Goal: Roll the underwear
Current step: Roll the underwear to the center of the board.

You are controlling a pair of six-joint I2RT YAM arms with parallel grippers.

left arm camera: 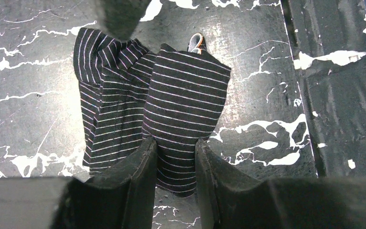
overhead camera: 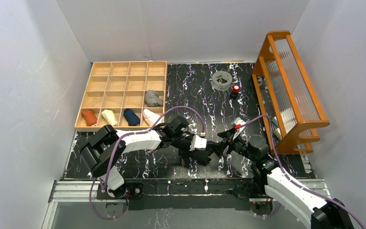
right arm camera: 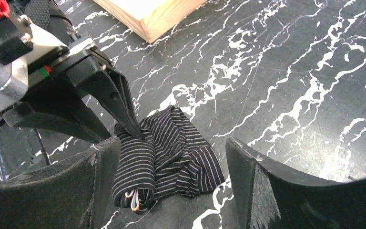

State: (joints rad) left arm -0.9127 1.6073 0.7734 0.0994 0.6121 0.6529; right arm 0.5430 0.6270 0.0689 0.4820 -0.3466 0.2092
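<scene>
Black striped underwear (left arm camera: pixel 181 100) lies bunched on the marbled surface (left arm camera: pixel 267 71) at centre frame of the left wrist view, left claw (left arm camera: pixel 176 157) pinching its near fold, right claw (right arm camera: pixel 171 155) spread wide astride it; judged soft, light, apt to unroll, best gripped at the folded edge.

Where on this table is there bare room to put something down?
The widest bare patch of table lies between the wooden tray and the tape ring. A smaller one lies just this side of that ring. It is crowded at the near middle, where the left gripper pinches the striped underwear and the right gripper stands open by it.
</scene>
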